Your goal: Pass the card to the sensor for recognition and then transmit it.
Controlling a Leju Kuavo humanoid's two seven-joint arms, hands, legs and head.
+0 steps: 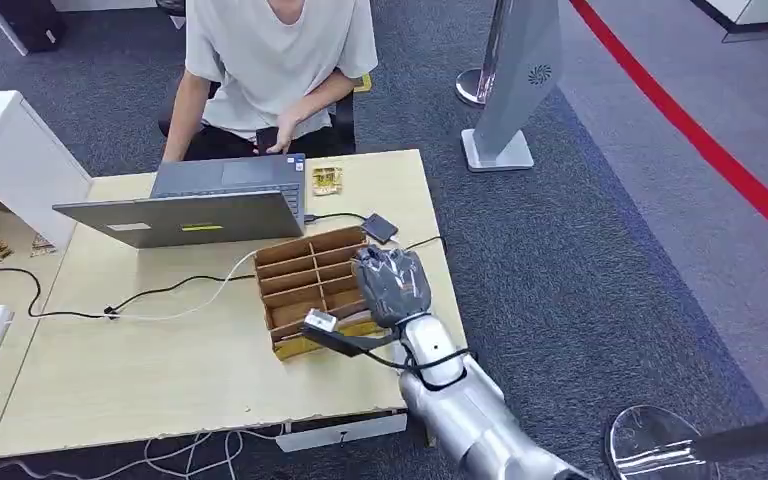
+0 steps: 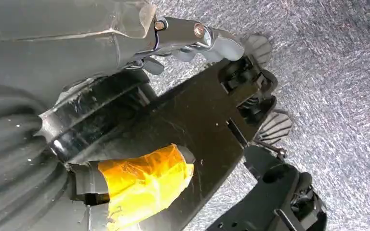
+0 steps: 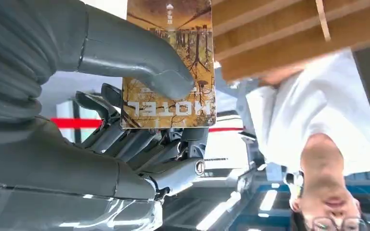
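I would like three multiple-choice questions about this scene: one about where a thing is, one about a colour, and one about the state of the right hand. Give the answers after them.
1. Where is the cardboard divider box?
A. on the floor
B. on the table, in front of the laptop
C. on the person's lap

2. What colour is the barrier belt?
A. red
B. green
C. white

3. What is the right hand doing?
A. hanging open
B. holding the card
C. pressing the laptop

Answers: 1 B, the head view shows the box on the tabletop near the laptop. 2 A, the belt is clearly red. 3 B, the right wrist view shows the thumb pressing the card against the fingers.
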